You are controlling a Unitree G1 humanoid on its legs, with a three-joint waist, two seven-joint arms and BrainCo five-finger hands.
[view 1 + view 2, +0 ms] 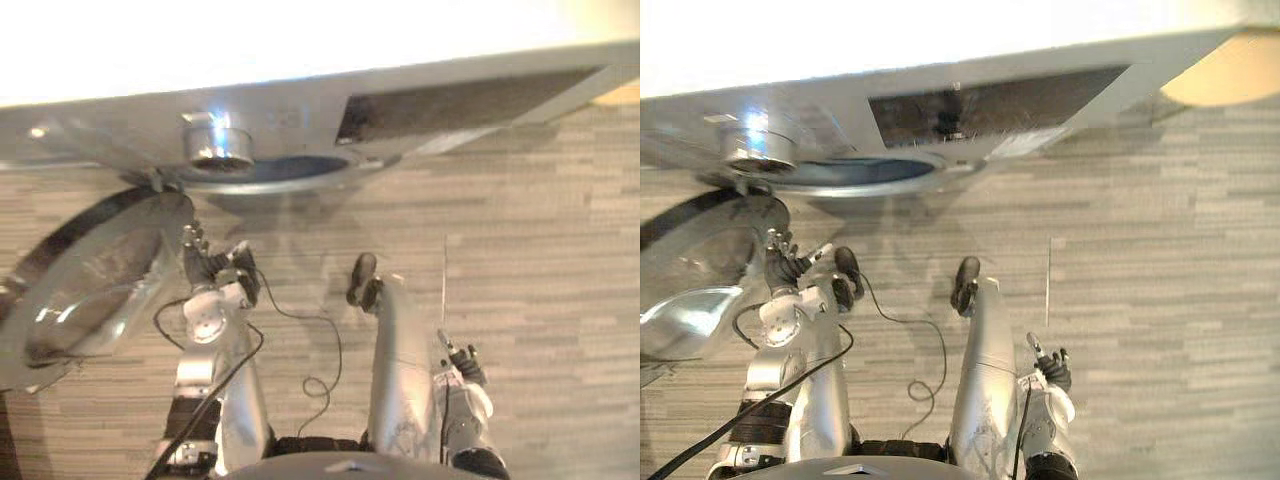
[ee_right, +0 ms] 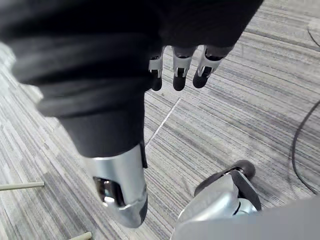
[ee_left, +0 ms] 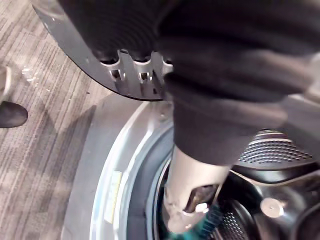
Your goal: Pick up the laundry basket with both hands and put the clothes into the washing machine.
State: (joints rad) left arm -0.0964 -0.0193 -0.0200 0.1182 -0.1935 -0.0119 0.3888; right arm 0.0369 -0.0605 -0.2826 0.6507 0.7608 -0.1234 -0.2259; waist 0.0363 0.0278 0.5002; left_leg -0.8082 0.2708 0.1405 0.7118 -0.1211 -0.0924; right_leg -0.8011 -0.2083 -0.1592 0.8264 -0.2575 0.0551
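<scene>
The washing machine (image 1: 300,110) stands at the top of the eye views, its round door (image 1: 90,290) swung open to the left. My left hand (image 1: 198,258) hangs by the door's edge in front of the opening (image 1: 270,172), fingers (image 3: 130,72) relaxed and holding nothing. Past its thumb (image 3: 192,200) the left wrist view looks into the metal drum (image 3: 270,200), where a bit of teal cloth (image 3: 206,229) shows low down. My right hand (image 1: 1052,368) hangs low at my right side over the floor, fingers (image 2: 179,70) straight and empty.
Grey striped carpet (image 1: 540,260) spreads to the right of the machine. A silver knob (image 1: 218,145) and a dark panel (image 1: 450,105) sit on the machine's front. A thin pale stick (image 2: 20,186) lies on the floor near my right hand.
</scene>
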